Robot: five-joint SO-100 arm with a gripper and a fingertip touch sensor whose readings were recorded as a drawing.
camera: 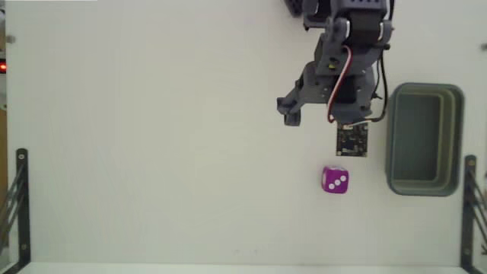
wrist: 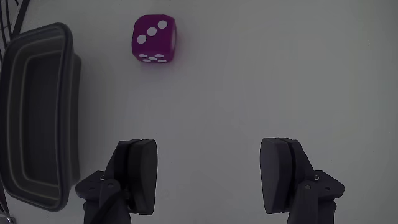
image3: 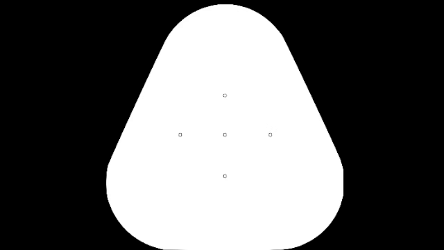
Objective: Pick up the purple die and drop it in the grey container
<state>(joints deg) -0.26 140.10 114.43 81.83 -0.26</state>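
The purple die (camera: 335, 180) lies on the white table, just below the arm in the fixed view, its top face showing three white pips. To the die's right stands the grey container (camera: 424, 139), hollow and with nothing inside. My gripper (camera: 316, 120) hovers short of the die, open, with nothing between its fingers. In the wrist view the die (wrist: 154, 39) sits ahead at upper left, roughly in line with the left finger (wrist: 140, 174) and well apart from it. The container (wrist: 38, 112) fills the left edge. The gripper (wrist: 210, 171) holds only bare table between its fingers.
Black metal brackets stand at the table's lower left (camera: 19, 198) and lower right (camera: 472, 205) edges in the fixed view. A small red light (camera: 2, 67) glows at the left edge. The white table (camera: 152, 137) spreads wide to the left of the arm.
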